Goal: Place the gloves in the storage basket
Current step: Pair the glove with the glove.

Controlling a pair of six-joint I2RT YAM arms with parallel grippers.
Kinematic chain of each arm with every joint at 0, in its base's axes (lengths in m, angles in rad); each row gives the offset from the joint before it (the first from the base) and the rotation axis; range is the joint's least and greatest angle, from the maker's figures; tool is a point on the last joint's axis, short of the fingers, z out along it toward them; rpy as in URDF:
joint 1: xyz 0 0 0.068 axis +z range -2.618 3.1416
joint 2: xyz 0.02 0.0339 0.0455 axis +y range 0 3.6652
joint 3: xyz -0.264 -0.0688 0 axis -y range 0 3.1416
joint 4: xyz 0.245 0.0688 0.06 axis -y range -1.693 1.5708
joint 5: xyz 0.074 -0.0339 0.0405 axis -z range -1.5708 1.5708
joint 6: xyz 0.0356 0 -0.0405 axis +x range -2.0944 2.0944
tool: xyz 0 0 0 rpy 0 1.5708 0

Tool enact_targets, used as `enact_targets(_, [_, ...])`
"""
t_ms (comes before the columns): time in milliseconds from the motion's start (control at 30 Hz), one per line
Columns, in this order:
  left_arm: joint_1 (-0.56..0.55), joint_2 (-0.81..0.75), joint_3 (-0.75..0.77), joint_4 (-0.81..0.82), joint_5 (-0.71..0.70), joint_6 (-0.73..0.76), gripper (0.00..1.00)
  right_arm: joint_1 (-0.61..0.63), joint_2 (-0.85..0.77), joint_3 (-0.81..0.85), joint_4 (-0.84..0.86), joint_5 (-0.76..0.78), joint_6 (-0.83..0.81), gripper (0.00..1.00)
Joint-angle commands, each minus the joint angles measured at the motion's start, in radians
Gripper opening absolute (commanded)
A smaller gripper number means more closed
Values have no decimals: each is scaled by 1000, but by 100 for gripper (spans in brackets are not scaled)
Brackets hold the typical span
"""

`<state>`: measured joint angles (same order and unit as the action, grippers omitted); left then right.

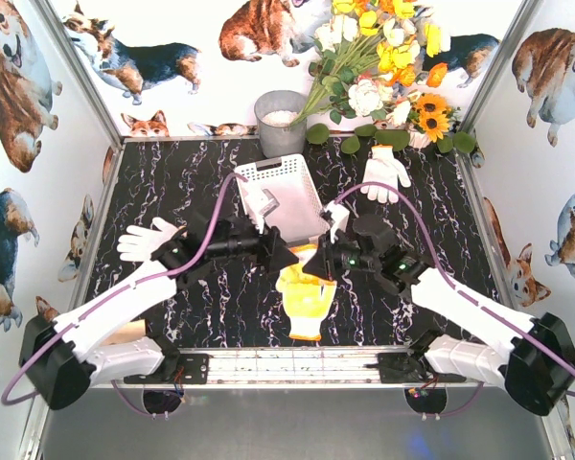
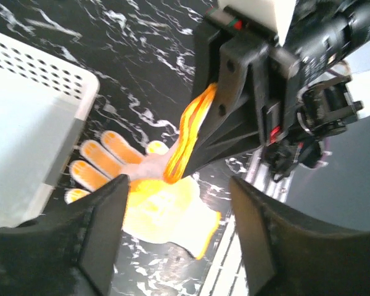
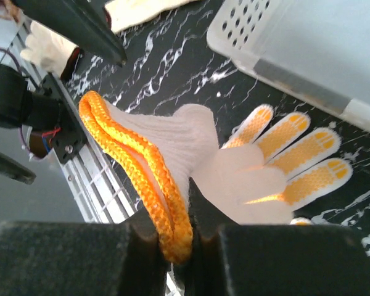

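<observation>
Near the middle of the bench [image 1: 211, 316], the right fingers [image 3: 234, 253] are clenched on the orange cuff of a dotted glove [image 3: 203, 154]; that end is raised, the other end lies by a yellow glove [image 1: 305, 297], and the left fingers [image 2: 105, 234] stand released above them, grasping nothing. Further, a white glove [image 1: 146, 240] lies at the left, the basket [image 1: 268, 173] stands just beyond the arms with no glove visible inside, and a far glove [image 1: 385, 172] lies at the right. I judge the task is only beginning: one glove is gripped, none is stored, four are left.
</observation>
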<state>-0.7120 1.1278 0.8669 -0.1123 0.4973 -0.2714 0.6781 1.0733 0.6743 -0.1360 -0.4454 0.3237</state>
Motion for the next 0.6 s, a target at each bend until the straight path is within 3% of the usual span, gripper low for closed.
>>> enact_targets(0, [5,-65,-53,39,-117,6,66,-14,-57,113,-1,89,3,0])
enact_targets(67, [6,-74,-72,21,-159,2,78,-20,-55,143,-37,102,-14,0])
enact_targets(367, [6,-82,-220,157,-122,-193,76,-107,-43,173,-39,56,-49,0])
enact_targets(567, [5,-68,-253,175,-159,-265,75,-152,-36,182,-67,59,-176,0])
